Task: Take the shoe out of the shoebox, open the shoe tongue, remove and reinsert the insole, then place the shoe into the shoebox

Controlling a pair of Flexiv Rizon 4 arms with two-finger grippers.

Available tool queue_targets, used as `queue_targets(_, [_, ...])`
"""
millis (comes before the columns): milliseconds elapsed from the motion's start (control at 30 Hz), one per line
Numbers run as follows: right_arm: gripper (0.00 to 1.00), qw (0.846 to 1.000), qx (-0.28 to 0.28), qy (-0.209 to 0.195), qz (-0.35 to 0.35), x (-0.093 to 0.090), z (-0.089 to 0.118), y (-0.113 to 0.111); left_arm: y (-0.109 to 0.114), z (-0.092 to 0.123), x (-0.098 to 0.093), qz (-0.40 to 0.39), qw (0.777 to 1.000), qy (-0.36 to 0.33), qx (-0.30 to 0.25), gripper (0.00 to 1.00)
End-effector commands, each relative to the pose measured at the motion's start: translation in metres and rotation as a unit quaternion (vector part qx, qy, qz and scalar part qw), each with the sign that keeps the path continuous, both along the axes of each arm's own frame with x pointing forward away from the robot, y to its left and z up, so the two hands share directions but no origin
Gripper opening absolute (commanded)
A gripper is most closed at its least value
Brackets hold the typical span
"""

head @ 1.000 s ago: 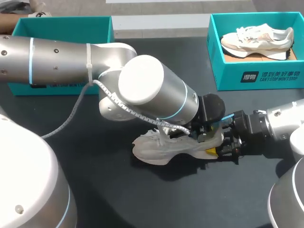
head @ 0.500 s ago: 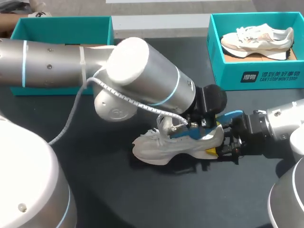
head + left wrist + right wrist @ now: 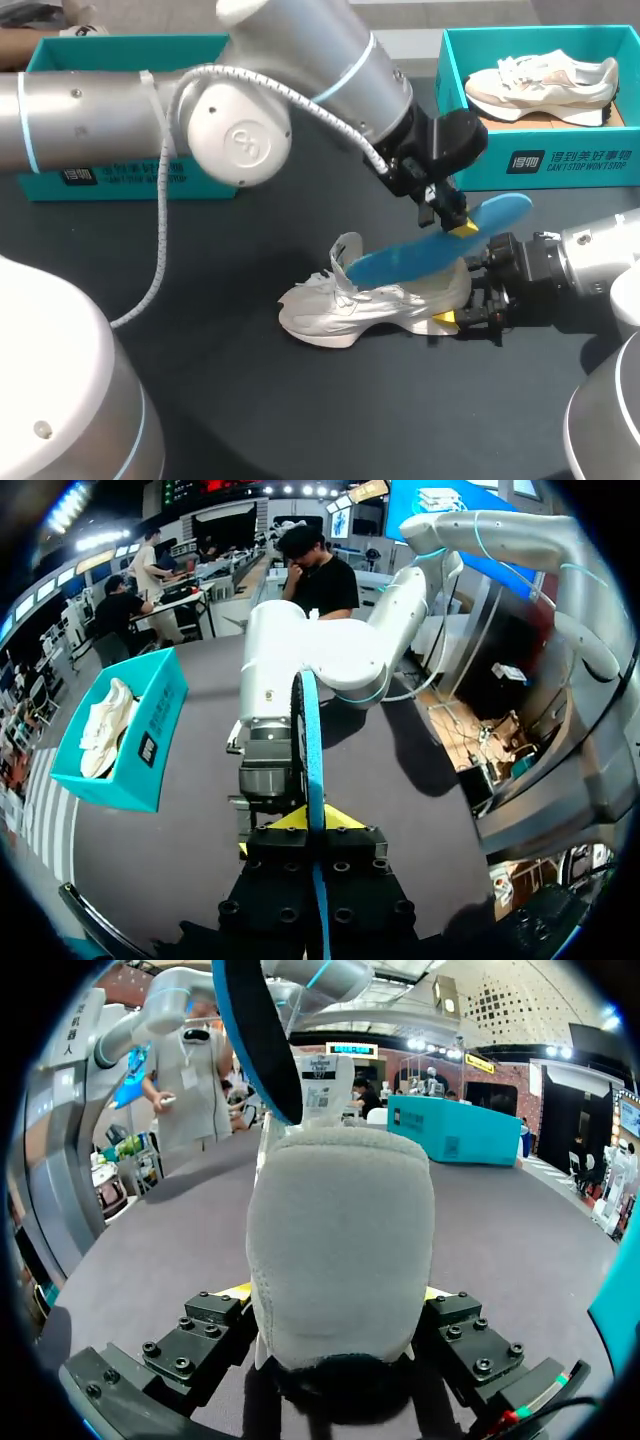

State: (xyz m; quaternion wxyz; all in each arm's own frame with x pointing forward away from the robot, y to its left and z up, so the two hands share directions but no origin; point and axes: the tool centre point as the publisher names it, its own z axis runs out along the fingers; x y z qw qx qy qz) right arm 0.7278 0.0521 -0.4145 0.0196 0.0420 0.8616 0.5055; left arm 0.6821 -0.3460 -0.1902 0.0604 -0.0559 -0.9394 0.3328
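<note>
The left gripper (image 3: 458, 224) is pinching the blue insole (image 3: 420, 256) by its heel end, holding it slanted just over the white shoe (image 3: 360, 305) — sitting upright on the dark table (image 3: 300, 420), nearer than the teal shoebox (image 3: 560, 165) — while the right gripper (image 3: 455, 300) is clamping the shoe's heel from both sides.

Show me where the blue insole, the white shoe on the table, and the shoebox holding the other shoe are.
blue insole (image 3: 420, 255): head view, middle of its blue surface.
white shoe (image 3: 360, 305): head view, its side, below the laces.
shoebox (image 3: 480, 165): head view, its teal front wall.
</note>
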Motion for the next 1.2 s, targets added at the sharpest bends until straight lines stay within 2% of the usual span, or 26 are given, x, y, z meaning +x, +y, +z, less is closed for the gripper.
queue_targets(33, [0.00,1.000,-0.003,0.000,-0.001,0.001,-0.005,0.004,0.008,0.031,0.000,-0.024,0.999,0.022,-0.006,0.00])
queue_targets(200, [0.00,1.000,-0.003,0.000,-0.001,0.001,-0.005,0.004,0.006,0.056,-0.001,-0.023,0.998,0.034,-0.046,0.00])
queue_targets(333, [0.00,1.000,-0.003,0.000,-0.001,0.001,-0.005,0.004,0.008,0.075,0.000,-0.003,0.997,0.022,-0.078,0.00])
queue_targets(400, [0.00,1.000,-0.003,0.000,-0.001,0.001,-0.005,0.004,0.009,0.082,-0.003,-0.021,0.996,0.010,-0.085,0.00])
queue_targets(900, [0.00,1.000,-0.003,0.000,-0.001,0.001,-0.005,0.004,0.009,0.082,-0.003,-0.021,0.996,0.010,-0.085,0.00])
queue_targets(1000, [0.00,1.000,-0.003,0.000,-0.001,0.001,-0.005,0.004,0.024,0.083,-0.005,0.042,0.989,0.072,-0.122,0.00])
queue_targets(1200, [0.00,1.000,-0.003,0.000,-0.001,0.001,-0.005,0.004,0.037,0.112,-0.015,0.126,0.959,0.170,-0.191,0.00])
